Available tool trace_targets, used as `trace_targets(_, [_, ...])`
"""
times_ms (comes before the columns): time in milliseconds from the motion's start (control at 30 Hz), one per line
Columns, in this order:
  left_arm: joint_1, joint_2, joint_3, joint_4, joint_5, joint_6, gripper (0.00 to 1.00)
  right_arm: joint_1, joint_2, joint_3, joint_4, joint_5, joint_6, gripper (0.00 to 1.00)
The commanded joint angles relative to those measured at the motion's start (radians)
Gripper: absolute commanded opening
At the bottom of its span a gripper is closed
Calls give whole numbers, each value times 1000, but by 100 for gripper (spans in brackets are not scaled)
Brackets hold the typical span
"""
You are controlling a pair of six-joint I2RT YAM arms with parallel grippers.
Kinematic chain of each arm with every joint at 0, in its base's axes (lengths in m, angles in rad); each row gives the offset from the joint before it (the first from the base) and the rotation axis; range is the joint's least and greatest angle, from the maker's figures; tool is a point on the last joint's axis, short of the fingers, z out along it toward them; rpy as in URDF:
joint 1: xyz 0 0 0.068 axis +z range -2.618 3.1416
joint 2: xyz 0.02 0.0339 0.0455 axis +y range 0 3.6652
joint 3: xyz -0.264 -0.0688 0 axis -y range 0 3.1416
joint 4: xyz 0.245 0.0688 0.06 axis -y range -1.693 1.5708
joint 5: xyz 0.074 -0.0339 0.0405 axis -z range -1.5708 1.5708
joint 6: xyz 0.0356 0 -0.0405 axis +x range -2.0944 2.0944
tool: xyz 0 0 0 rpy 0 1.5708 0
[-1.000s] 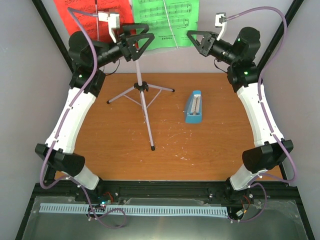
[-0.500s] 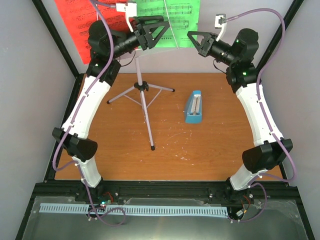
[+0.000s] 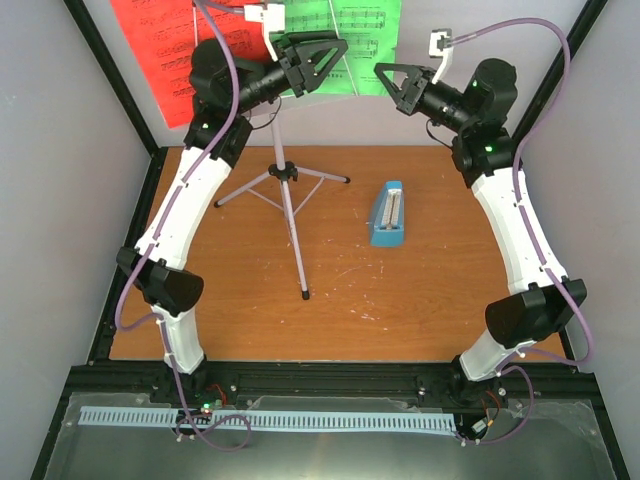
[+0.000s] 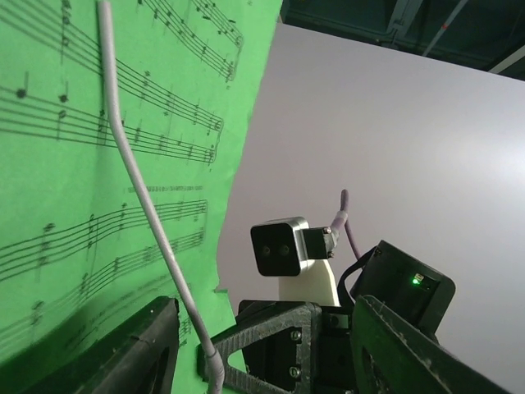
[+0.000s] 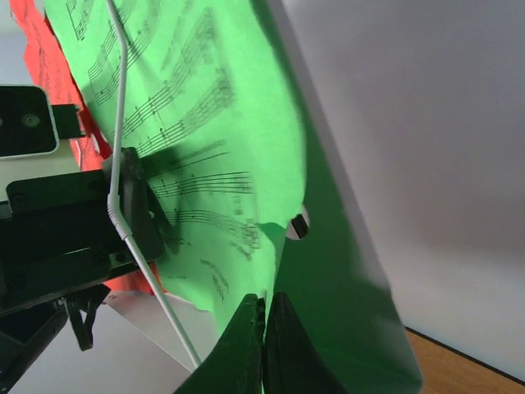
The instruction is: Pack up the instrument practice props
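Two states: left fingers (image 4: 135, 353) stand apart, retainer wire (image 4: 139, 197) between them; right fingers (image 5: 238, 345) closed at lower edge of green page (image 5: 230, 164).

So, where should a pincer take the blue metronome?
Grip the metronome across its long sides, near the wider end, from above. It sits free on the table, and the taper toward its narrow end would likely let the grip slip.

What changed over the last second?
Left gripper swung right, from the stand's post to the green sheet, jaws open. Right gripper closed at that sheet's lower edge; whether it grips is unclear. Stand, metronome and red sheet unmoved.
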Motion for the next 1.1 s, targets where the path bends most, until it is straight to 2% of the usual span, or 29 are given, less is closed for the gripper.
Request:
trace_targets(0, [-10, 29, 46, -9, -18, -26, 58, 28, -30, -19, 32, -16, 5, 3])
trace_targets(100, [-13, 34, 48, 8, -15, -30, 52, 28, -35, -23, 35, -15, 3, 3])
trace_targets(367, [-19, 43, 45, 48, 15, -35, 21, 28, -50, -34, 30, 6, -9, 3])
trace_targets(600, [-19, 42, 42, 48, 14, -25, 1, 28, -66, -49, 28, 27, -20, 3])
trace_targets(733, [-19, 39, 39, 45, 22, -9, 0, 27, -88, -79, 58, 66, -14, 3])
trace_targets(900, [-19, 19, 19, 38, 17, 12, 0, 13, -156, -155, 159, 253, 17, 3])
trace_targets(1067, [-19, 7, 14, 37, 24, 23, 0, -31, -192, -199, 246, 337, 48, 3])
